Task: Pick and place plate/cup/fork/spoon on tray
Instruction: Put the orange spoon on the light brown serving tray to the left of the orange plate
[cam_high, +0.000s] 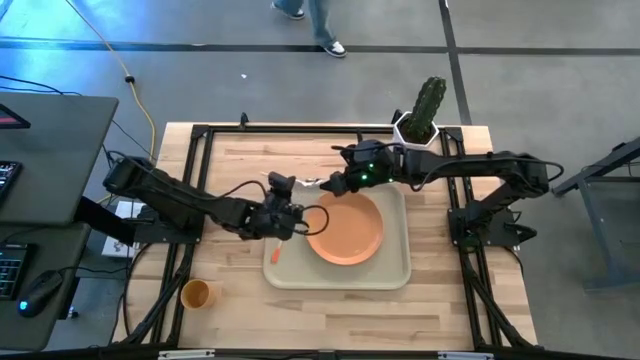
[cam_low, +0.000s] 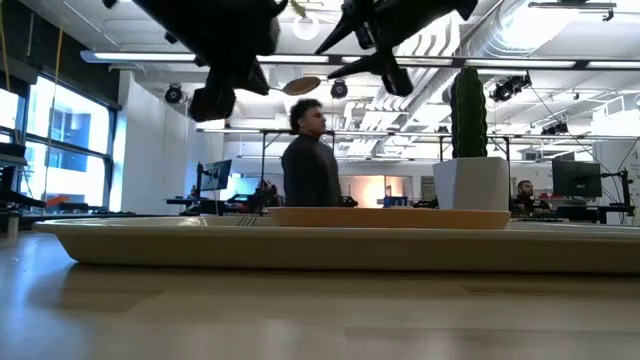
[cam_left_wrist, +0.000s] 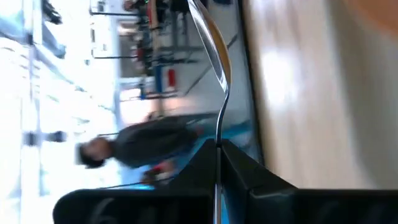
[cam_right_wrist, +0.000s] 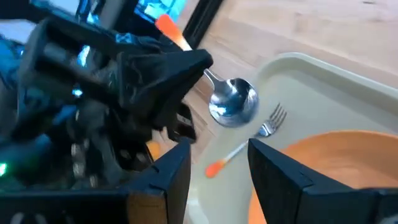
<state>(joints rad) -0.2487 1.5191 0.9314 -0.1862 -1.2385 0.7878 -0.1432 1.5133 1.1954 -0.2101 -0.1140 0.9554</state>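
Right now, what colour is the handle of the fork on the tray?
Orange; the fork has a silver head, seen best in the right wrist view.

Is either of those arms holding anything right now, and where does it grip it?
The left gripper holds the spoon by its handle, above the tray. The right gripper is open and holds nothing.

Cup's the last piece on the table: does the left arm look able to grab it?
Probably not yet: the left gripper is shut on the spoon at the tray's edge. The cup stands alone on that arm's side, so the way looks free once the spoon is released.
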